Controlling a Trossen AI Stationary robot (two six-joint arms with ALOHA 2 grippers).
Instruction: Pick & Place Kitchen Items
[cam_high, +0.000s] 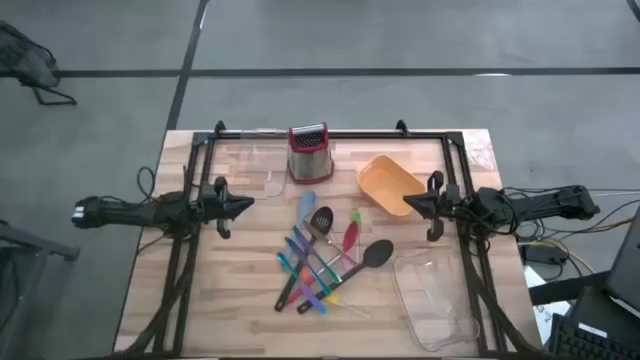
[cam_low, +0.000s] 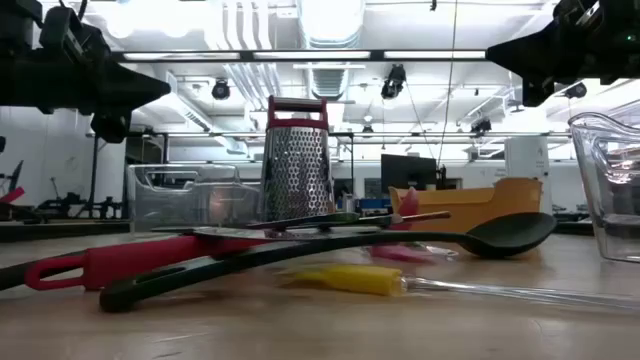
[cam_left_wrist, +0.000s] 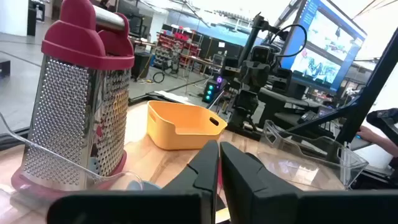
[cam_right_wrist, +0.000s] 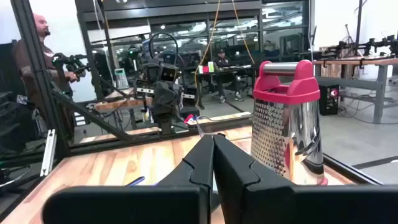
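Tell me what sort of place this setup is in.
Probably a robotics lab or workshop, not a kitchen. The wooden table sits inside a black frame on a bare concrete floor, other robot rigs and a large monitor stand behind, and a person operates equipment nearby.

Pile of slim blue, purple, green-handled utensils (cam_high: 305, 272) overlaps; indiv. pieces can be told apart. Clear plastic storage bin (cam_low: 610, 185) cut off by edge in low view.
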